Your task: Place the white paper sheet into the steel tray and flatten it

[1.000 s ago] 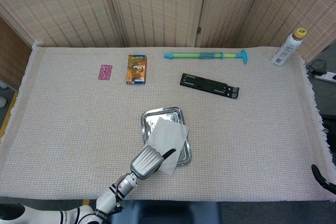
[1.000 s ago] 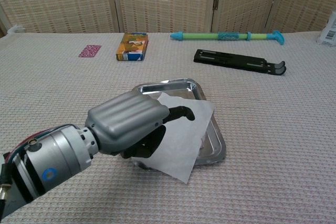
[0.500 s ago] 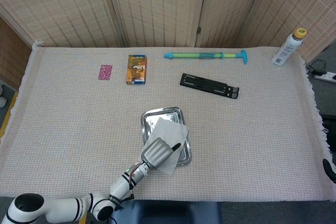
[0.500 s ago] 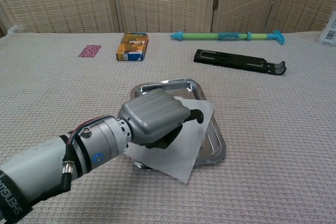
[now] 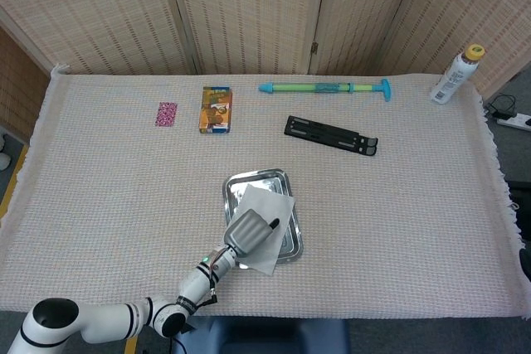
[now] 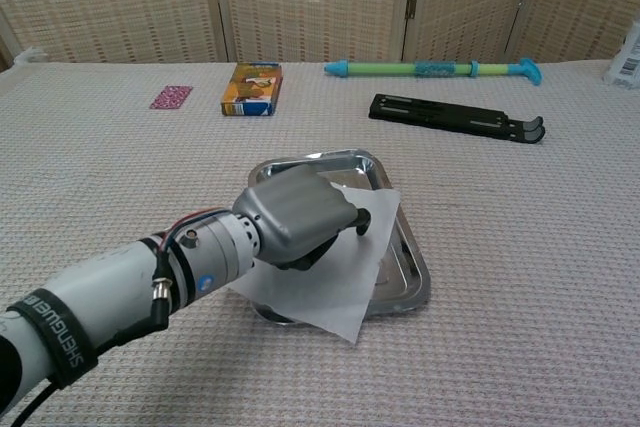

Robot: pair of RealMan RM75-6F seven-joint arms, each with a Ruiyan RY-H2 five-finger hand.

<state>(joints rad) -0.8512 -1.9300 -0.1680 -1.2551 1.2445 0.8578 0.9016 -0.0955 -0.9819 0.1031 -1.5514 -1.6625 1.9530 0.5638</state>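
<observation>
Glossy steel tray — matt paper sheet

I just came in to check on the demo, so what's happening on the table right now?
The robot's left hand rests on a white paper sheet lying over the steel tray, apparently pressing it flat. The sheet is not fully inside: its near corner hangs past the tray's front rim. The right hand is out of view.

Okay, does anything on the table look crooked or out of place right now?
Yes: the white paper sheet lies askew on the shiny steel tray, with its near corner hanging over the tray's front rim onto the cloth. The left hand rests on it. Nothing else stands out.
</observation>
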